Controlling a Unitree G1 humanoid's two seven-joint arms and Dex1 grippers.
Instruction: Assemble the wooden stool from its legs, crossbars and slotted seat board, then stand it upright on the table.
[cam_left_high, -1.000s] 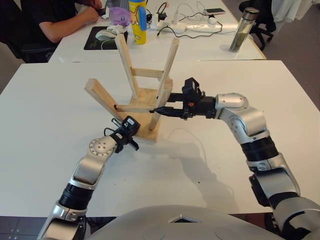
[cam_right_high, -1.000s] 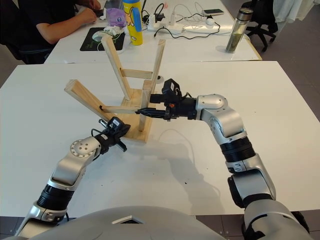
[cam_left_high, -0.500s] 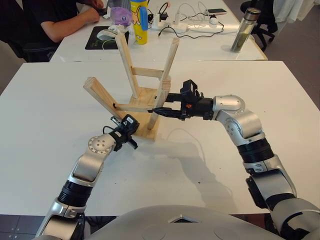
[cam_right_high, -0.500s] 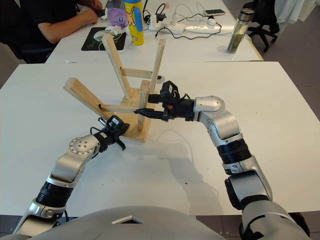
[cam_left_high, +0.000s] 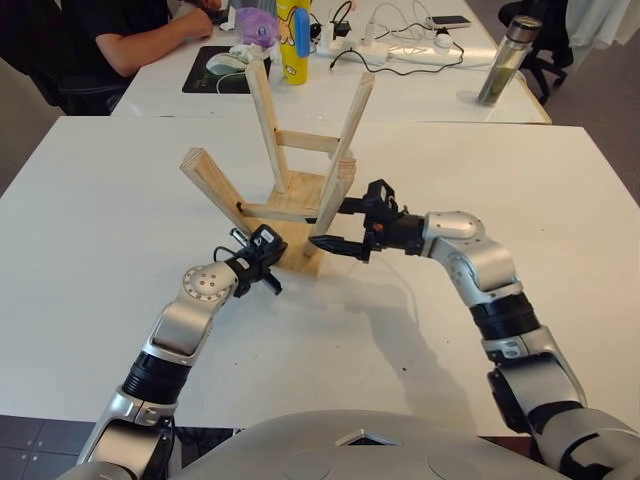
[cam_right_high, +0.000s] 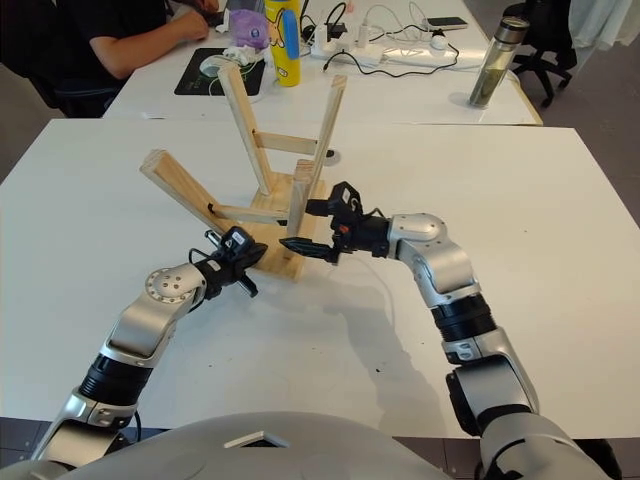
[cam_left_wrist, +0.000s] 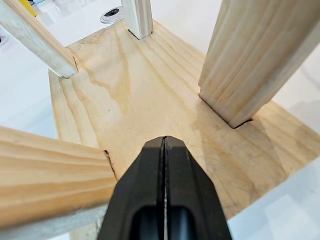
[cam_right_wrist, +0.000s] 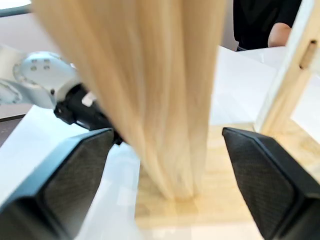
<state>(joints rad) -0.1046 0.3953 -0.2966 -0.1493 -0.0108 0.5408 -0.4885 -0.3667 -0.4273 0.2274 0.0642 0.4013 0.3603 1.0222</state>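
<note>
Two grippers work low at the upturned stool (cam_left_high: 300, 190), which stands on its seat board (cam_left_wrist: 150, 90) in the middle of the white table (cam_left_high: 120, 220), legs pointing up. Nearest to you, the left gripper (cam_left_wrist: 164, 150) has its fingers pressed together and holds nothing. Its tip is just over the near edge of the board, between two leg bases. A little farther, the right gripper (cam_left_high: 338, 225) is spread wide, one finger on each side of the near right leg (cam_right_wrist: 160, 90), close to where it enters the board; I cannot tell if they touch it. Behind, the upper crossbar (cam_left_high: 305, 142) joins the two far legs, while the left leg (cam_left_high: 212, 188) leans strongly outward.

I judge that assembly is almost finished and the joints are being checked. Next you should back the open right fingers away from that leg, press it firmly down, straighten the leaning leg, then turn the stool over.
</note>
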